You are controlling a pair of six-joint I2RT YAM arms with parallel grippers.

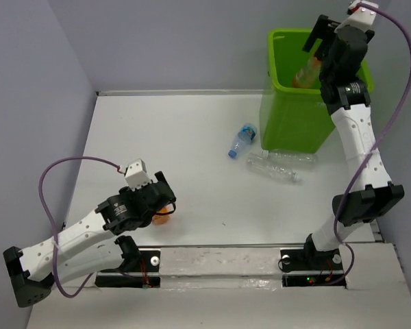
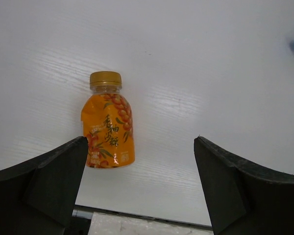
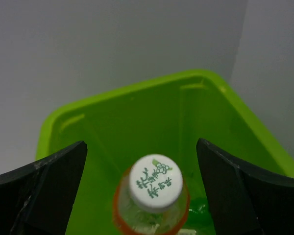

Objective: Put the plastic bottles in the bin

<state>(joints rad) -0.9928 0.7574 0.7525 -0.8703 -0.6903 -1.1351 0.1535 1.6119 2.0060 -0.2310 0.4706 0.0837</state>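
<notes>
An orange bottle with a gold cap lies on the white table, just ahead of my left gripper's left finger; the jaws are wide open and empty. In the top view this bottle peeks out beneath the left gripper. My right gripper hangs over the lime-green bin, jaws wide open. A white-capped orange bottle sits below the right gripper, inside the bin, touching neither finger. It also shows in the top view.
A clear bottle with a blue label and cap and a crushed clear bottle lie on the table beside the bin's near-left side. A metal rail runs along the table's near edge. Grey walls enclose the table.
</notes>
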